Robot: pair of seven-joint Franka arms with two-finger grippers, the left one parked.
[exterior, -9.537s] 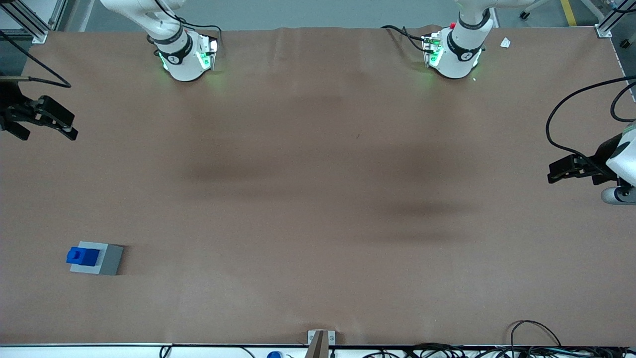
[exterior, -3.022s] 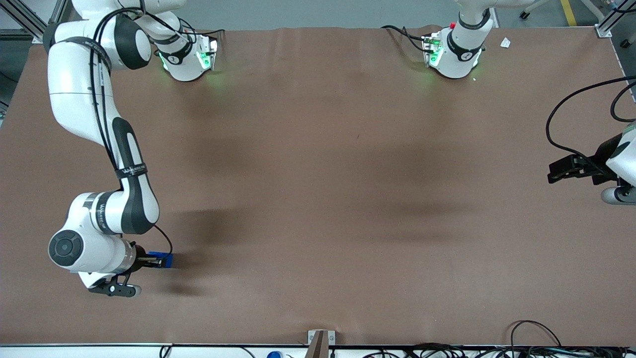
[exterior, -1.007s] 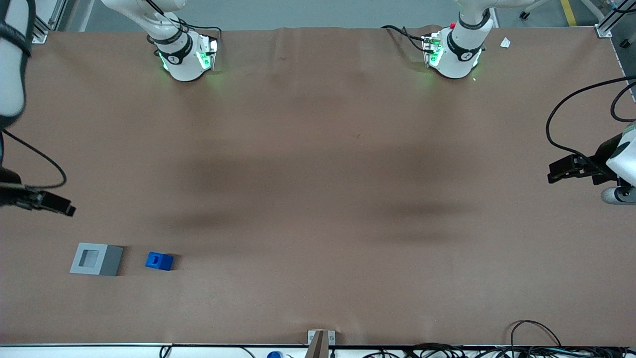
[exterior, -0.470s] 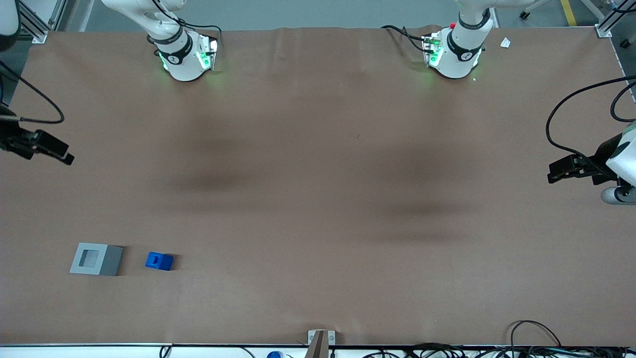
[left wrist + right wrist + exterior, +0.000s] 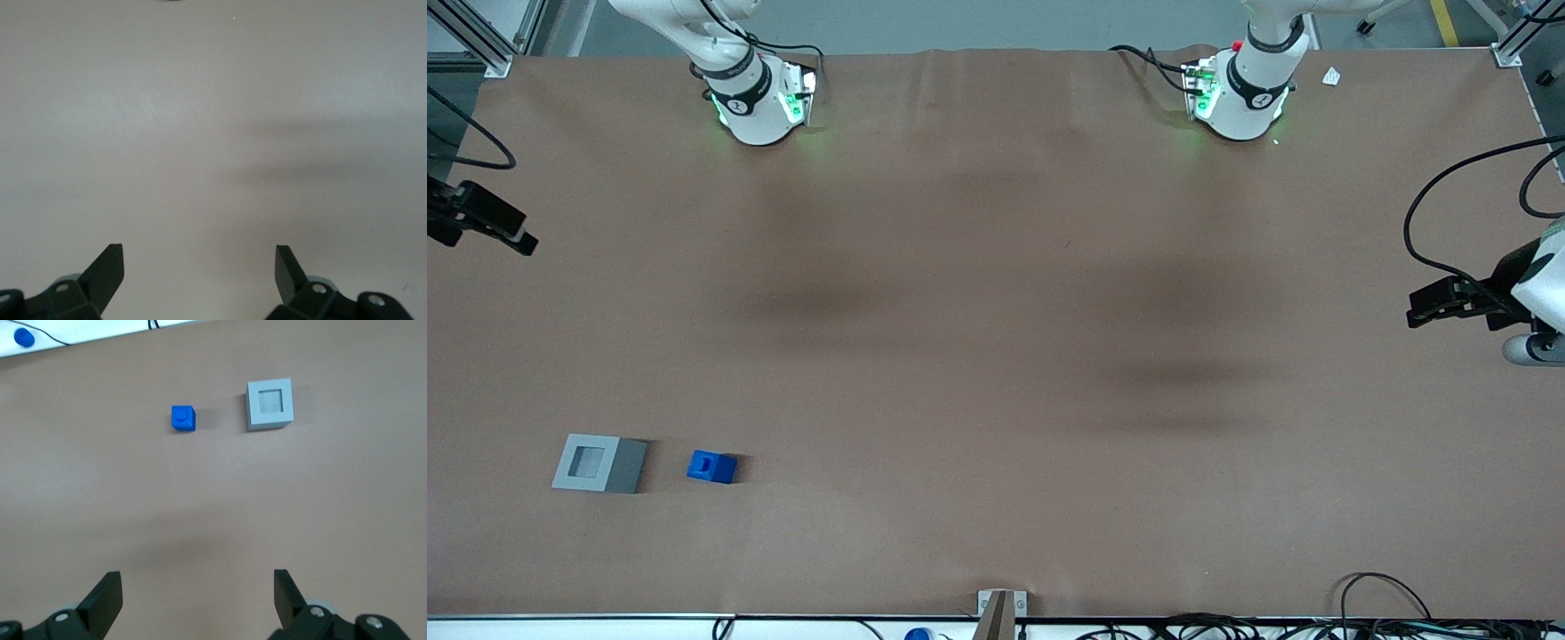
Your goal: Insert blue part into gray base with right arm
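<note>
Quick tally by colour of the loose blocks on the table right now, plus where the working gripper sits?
Blue: 1, the blue part, on the table beside the gray base, not touching it.
Gray: 1, the gray base, its hollow empty.
Total: 2 blocks.
The right arm's gripper is open and empty, up over the working arm's end of the table, well away from both.

Parked arm's gripper (image 5: 199,257) w/ two dark fingers (image 5: 107,270) spread wide apart, nothing btwn them. Tips hang above the bare tabletop (image 5: 213,100), which looks pale and flat, approx. uniform in tone. A soft dark shadow band (image 5: 320,175) crosses the tabletop ahead of the fingers; a fainter one lies farther out. Tiny white speck (image 5: 233,18) farther out on the surface. Small dark shape at the frame edge, can't tell what.
</note>
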